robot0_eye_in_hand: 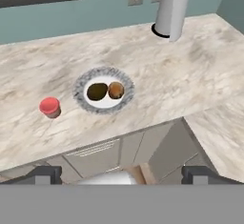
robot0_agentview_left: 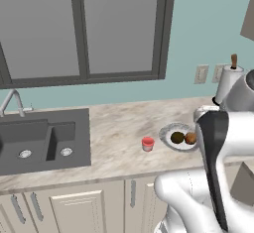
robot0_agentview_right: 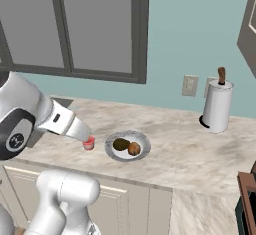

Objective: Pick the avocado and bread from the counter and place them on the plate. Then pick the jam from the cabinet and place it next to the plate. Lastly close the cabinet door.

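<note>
Resting on plate: avocado, bread; jam beside; jaws spread, empty.

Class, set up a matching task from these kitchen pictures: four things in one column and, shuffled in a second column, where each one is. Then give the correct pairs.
Column 1
1. avocado
2. jam
3. paper towel roll
4. sink

Column 2
A. upright by the wall, near the outlets
B. set into the counter under the window
C. on the plate, beside the bread
D. on the counter, next to the plate but off it

Pairs: 1-C, 2-D, 3-A, 4-B
</note>
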Robot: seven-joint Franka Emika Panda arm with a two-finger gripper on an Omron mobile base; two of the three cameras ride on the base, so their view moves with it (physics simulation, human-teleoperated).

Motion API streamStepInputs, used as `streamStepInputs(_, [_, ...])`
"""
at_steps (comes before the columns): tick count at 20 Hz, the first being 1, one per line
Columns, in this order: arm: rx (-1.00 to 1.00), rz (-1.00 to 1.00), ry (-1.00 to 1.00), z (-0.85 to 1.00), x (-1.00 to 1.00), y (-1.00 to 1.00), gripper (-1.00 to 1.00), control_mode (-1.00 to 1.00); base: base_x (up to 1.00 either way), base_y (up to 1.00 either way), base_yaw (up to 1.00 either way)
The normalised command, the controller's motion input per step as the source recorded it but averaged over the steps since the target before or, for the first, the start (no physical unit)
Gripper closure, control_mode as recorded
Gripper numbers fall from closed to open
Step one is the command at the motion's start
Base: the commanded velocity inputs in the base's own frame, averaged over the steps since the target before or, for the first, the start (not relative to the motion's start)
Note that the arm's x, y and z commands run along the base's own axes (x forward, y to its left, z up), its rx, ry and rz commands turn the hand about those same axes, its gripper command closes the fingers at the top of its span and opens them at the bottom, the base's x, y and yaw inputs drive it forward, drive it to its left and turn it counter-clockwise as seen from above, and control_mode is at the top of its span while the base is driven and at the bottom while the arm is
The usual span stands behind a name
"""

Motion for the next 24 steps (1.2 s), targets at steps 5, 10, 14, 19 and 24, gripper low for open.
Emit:
streamStepInputs(5, [0.00, 0.00, -0.20, 0.10, -0.78, 0.04, -1.00, -1.00, 0.00, 0.00, 0.00])
streamStepInputs(10, [0.00, 0.13, -0.13, 0.03, -0.48, 0.14, -1.00, -1.00, 0.00, 0.00, 0.00])
streamStepInputs(14, [0.00, 0.21, -0.07, 0.00, -0.36, 0.15, -1.00, -1.00, 0.00, 0.00, 0.00])
streamStepInputs(19, [0.00, 0.25, 0.00, 0.00, -0.03, 0.29, -1.00, -1.00, 0.00, 0.00, 0.00])
streamStepInputs(24, [0.00, 0.00, 0.00, 0.00, 0.00, 0.00, -1.00, 1.00, 0.27, 0.13, 0.02])
